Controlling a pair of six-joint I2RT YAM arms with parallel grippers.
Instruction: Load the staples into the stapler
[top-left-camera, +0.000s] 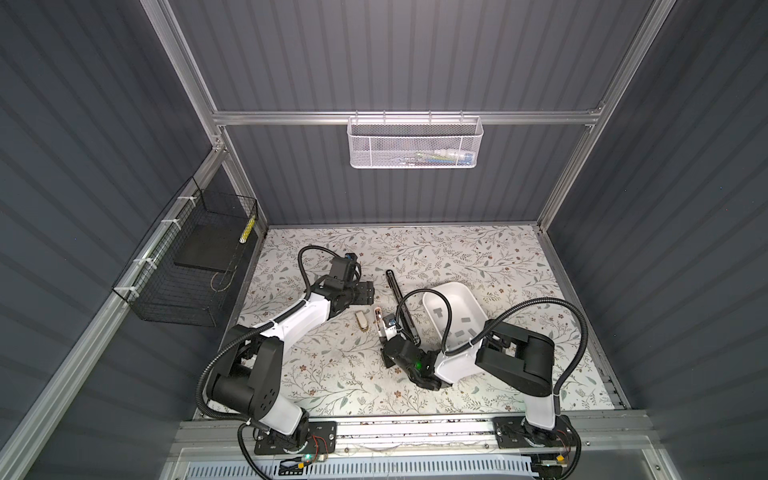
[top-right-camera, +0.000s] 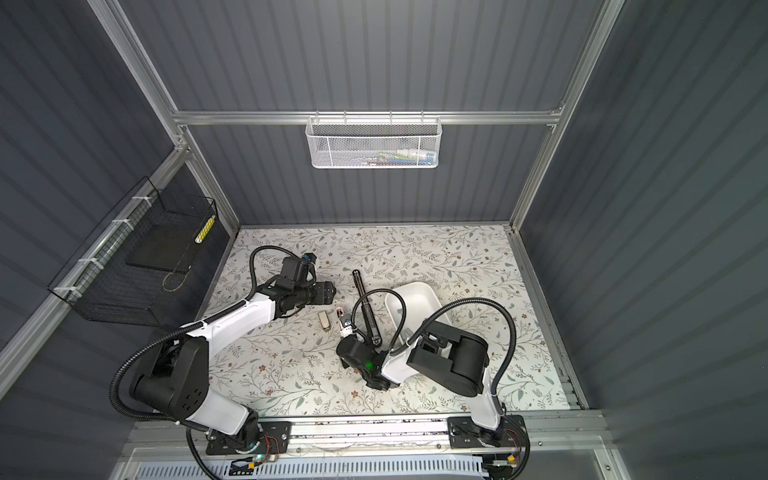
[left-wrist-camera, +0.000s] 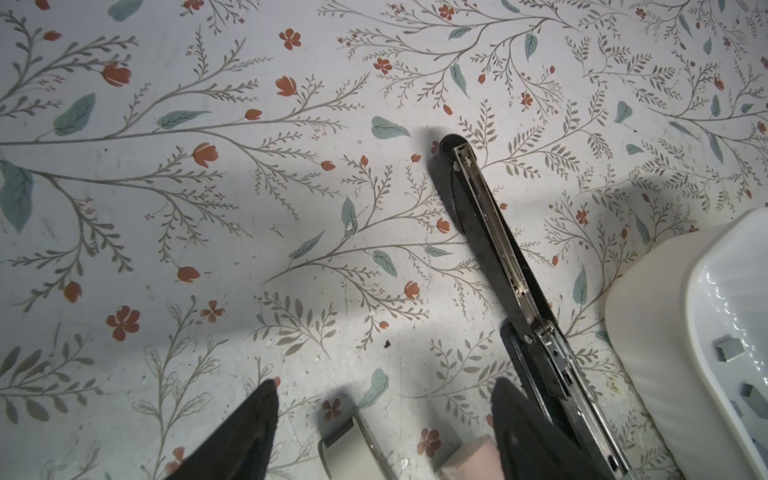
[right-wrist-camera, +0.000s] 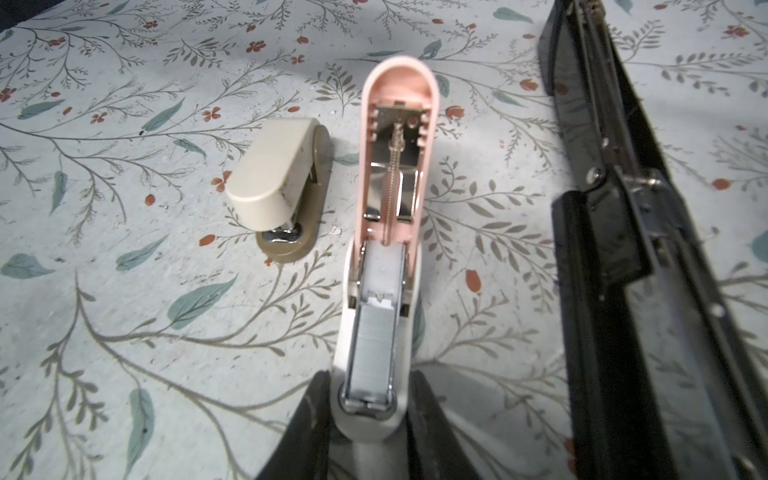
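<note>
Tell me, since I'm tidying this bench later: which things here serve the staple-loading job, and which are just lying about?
In the job: pink stapler, open; staples in its channel; white tray of spare strips; right gripper clamping its base.
Lying about: beige stapler, closed; black stapler, open, untouched; white mesh basket; black wire basket.

Bright light fell on the worktop; the walls were dark. Close things in wrist views looked blurry.
</note>
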